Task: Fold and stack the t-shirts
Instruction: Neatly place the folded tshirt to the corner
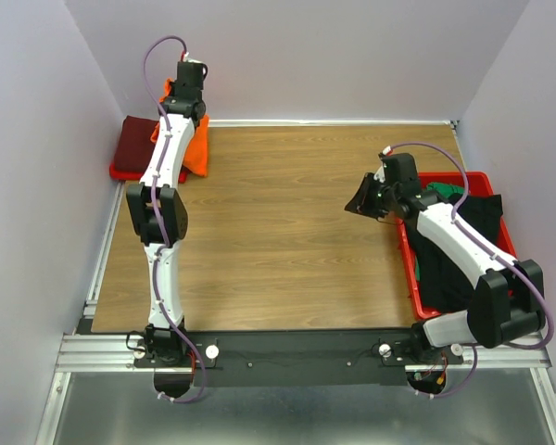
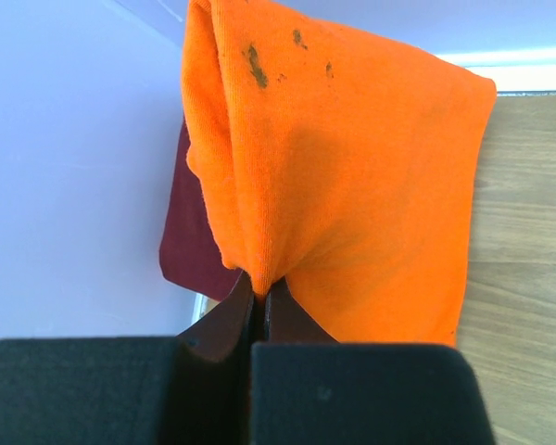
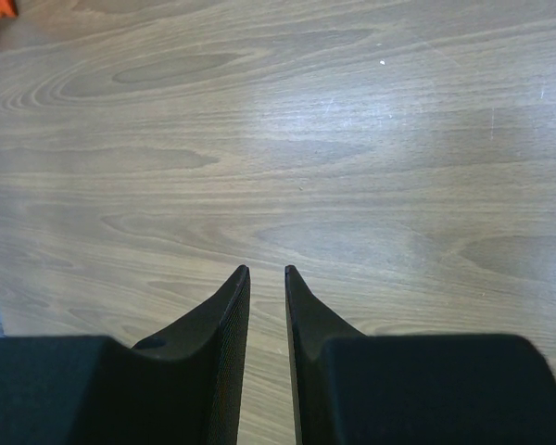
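The wooden tabletop point(image 1: 287, 213) is a warm brown laminate with long streaky grain, dull rather than glossy. Pale lilac walls point(image 1: 334, 56) close it in at the back and on both sides, and ribbed aluminium rails point(image 1: 102, 352) run along the near edge where the two arms are bolted.

In the far left corner, the left gripper point(image 2: 259, 283) has its dark fingers pressed tight together on a pinch of the bright orange knitted t-shirt point(image 2: 352, 167). The cloth hangs from that pinch in soft, rounded folds, fine-ribbed, with a few dark specks near its top edge. Behind it lies a dark maroon t-shirt point(image 2: 190, 241), flat and matte, lying on a folded red t-shirt point(image 1: 120, 171) pushed against the left wall.

On the right, a red plastic tray point(image 1: 482, 176) holds a limp black t-shirt point(image 1: 433, 273), with a crumpled green t-shirt point(image 1: 442, 190) at the back end. The right gripper point(image 3: 267, 273) hovers over bare wood just beside that tray, its two tapered black fingers a narrow gap apart with nothing between them but the grain of the table.
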